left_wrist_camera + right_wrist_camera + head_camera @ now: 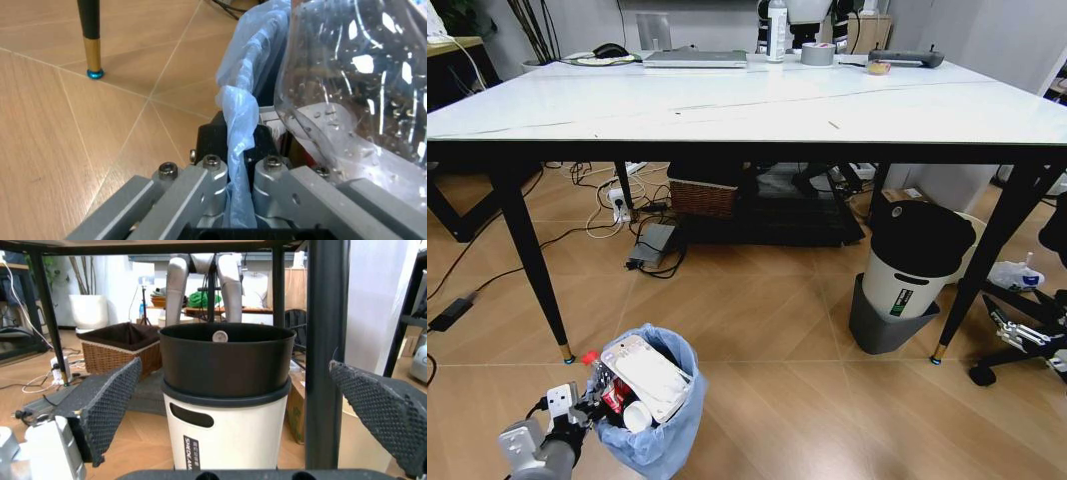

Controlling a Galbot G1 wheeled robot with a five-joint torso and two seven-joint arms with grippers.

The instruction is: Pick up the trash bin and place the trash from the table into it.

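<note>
Head view: we grip the trash bin (649,405) just above the floor, by the surface's (727,105) near-left leg.

Our left tool (577,405) is clamped on the bin's rim, pinching its light-blue bag (240,145) between the fingers (212,165). Trash (642,375) already fills the bin, a white packet on top. Our right tool (240,390) hangs low at the right with its padded fingers (107,400) spread wide, facing the white-and-black cylinder (914,262) under the surface.
</note>
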